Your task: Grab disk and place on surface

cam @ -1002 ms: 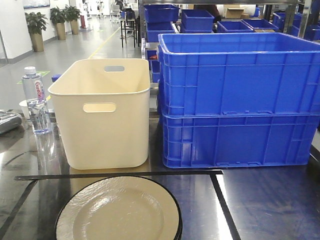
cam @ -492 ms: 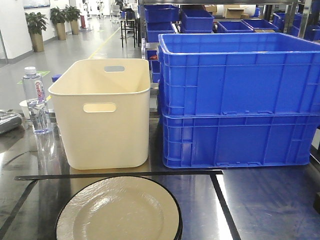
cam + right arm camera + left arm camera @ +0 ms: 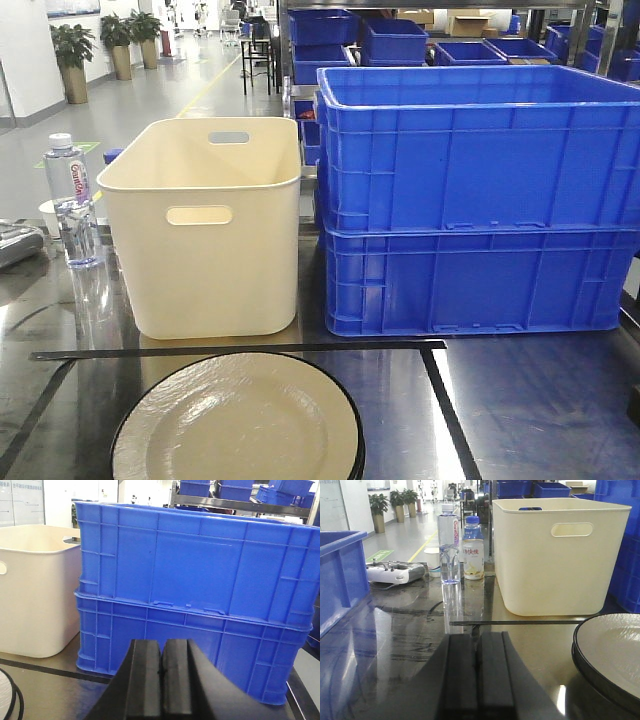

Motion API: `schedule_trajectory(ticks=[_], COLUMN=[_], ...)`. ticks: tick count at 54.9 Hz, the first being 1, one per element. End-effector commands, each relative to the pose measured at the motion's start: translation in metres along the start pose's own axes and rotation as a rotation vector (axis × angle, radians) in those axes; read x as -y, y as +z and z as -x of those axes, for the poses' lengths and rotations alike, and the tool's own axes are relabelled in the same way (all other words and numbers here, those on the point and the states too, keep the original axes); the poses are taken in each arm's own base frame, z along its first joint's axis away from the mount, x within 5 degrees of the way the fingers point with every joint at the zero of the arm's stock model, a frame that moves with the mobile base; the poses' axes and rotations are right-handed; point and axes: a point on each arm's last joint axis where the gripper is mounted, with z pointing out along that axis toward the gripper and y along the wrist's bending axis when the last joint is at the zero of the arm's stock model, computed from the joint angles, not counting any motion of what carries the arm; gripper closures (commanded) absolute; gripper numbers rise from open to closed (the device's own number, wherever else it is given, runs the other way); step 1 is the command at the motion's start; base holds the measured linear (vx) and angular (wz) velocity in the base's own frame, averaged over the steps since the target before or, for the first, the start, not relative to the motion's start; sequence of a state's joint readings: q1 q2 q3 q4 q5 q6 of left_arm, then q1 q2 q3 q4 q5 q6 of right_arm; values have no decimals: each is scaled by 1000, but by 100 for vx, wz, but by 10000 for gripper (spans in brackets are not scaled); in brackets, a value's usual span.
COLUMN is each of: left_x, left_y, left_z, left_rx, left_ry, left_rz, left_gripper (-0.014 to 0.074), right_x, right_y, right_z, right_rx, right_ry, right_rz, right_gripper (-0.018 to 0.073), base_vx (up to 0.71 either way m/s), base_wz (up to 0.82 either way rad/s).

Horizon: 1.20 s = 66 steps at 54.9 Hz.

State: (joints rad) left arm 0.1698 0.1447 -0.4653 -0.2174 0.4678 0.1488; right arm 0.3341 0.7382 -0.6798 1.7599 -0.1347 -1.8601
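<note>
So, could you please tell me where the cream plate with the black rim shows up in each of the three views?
Front view: the plate lies bottom centre, inside the black tape line, cut by the lower edge.
Left wrist view: the plate sits at the right edge, partly cut off.
Right wrist view: only a sliver of its rim shows, bottom left.
Shared landmark: the cream bin behind it.

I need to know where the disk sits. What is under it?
The disk lies on the dark tabletop, inside the black tape lines. Its near edge is out of frame, and anything directly beneath it is covered.
</note>
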Motion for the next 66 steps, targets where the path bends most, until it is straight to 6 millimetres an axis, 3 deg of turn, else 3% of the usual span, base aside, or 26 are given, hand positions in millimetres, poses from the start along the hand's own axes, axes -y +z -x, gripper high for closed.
schedule_trajectory(ticks=[1,14,29,42,66], left_x=[0,-4,-12,-12,-12], left_y=[-2,3,13,23,24], left_z=[14,7,-83,-118,-120], left_rx=[92,154,108,89,91], left_ry=[-25,46,106,120,115], left_rz=[-5,38,60,24,11], left_gripper=[598,598,598,598,597], right_x=[-1,-1,-1,-1,-1], right_y=[-3,-3,-2,-2,-2], right_z=[12,12,11,11,11], right_rx=[41,41,40,38,40], right_ry=[20,20,19,19,19], right_rz=[24,24,24,24,24], right_gripper=[568,568,568,568,568], base_vx=[0,0,0,0,0], base_wz=[0,0,0,0,0])
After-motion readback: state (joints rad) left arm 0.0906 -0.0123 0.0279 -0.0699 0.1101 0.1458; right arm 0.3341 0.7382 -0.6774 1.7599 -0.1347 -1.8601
